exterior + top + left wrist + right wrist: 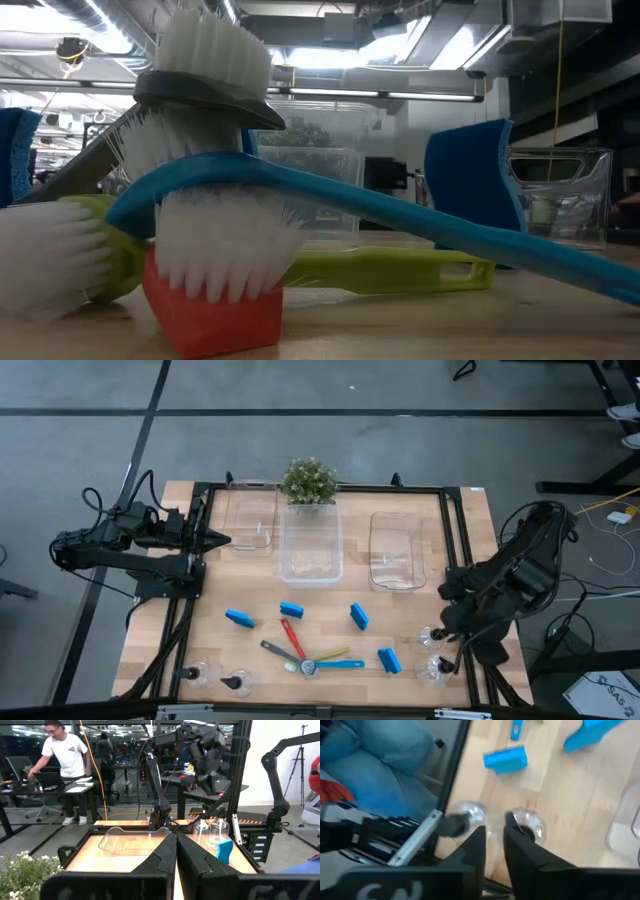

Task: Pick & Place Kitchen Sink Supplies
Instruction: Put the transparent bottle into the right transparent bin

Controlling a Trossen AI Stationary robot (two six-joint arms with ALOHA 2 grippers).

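Two clear pump bottles stand at the table's near right corner, one (432,634) a little farther in and one (437,666) closer to the near edge, both just inside the black frame rail (466,610) that runs along the right edge. The right gripper (493,836) hangs above this pair, and in its wrist view the two bottle tops show just past the fingertips, one to each side of the narrow gap. The fingers stand only a little apart and hold nothing. The bottles are upright, so their long axis points up at the gripper; a grasp would likely mean coming down over one black pump top (453,824) or taking the body from the side.

The right arm is plainly the nearer one. The left gripper (222,541) waits at the far left of the table beside a clear bin (252,525), fingers pressed together and empty.

Room is tight on the outer side: the frame rail and the table's right edge lie close by the bottles, and a blue sponge (389,659) sits just inward of them. Open wood lies farther in, toward the right-hand bin (396,550).

Elsewhere, two more bottles (220,680) stand at the near left corner, three other sponges (292,610) are scattered mid-table, and the four brushes (305,658) lie crossed in a fan near the near edge's middle.
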